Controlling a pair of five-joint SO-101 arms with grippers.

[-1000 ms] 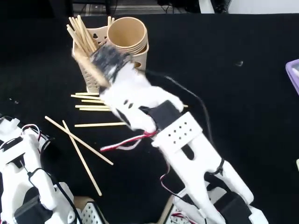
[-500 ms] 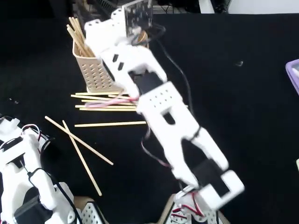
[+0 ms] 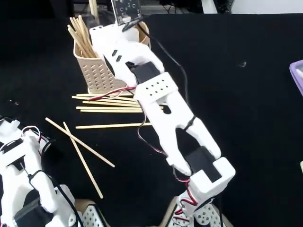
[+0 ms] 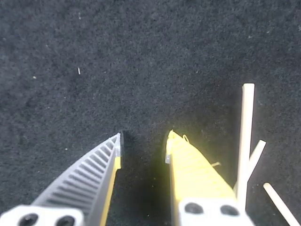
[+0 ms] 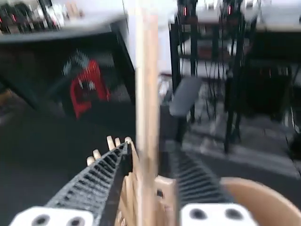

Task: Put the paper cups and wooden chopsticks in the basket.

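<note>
Readable text: none in any view.
Basket (image 3: 99, 73): perforated wall, no lettering legible.
Circuit board (image 3: 127, 10) on the arm's wrist: markings too small to read.
Red object (image 5: 84, 89) in the room behind: blurred, nothing legible.

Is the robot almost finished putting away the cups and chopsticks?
Not yet. Done: a bunch of wooden chopsticks and a tan paper cup sit in the beige perforated basket. In hand: the right end effector holds two more chopsticks upright above the basket. Left: several loose chopsticks lie on the black table.
</note>
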